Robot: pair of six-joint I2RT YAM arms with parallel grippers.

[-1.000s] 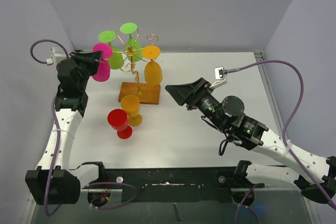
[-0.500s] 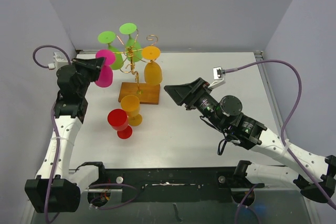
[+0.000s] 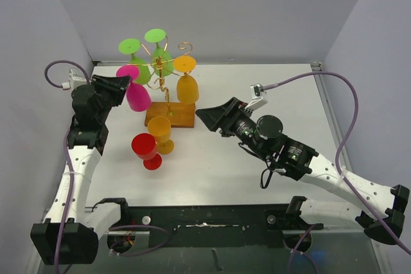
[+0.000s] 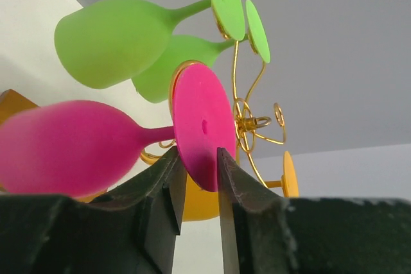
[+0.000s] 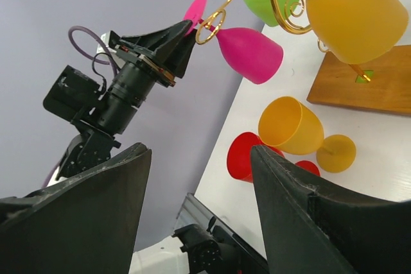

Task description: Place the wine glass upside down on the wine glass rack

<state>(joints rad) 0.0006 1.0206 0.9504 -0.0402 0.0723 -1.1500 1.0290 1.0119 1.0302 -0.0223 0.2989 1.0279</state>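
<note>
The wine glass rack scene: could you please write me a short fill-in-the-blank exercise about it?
The wine glass at the left gripper is ____.
The rack holds ____ green glasses.
Beside the orange glass on the table stands another upright glass, coloured ____.
Missing words: pink; two; red.

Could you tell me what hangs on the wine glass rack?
Four hang upside down: two green glasses, an orange glass, and a pink glass at the left gripper. They hide parts of the rack.
</note>
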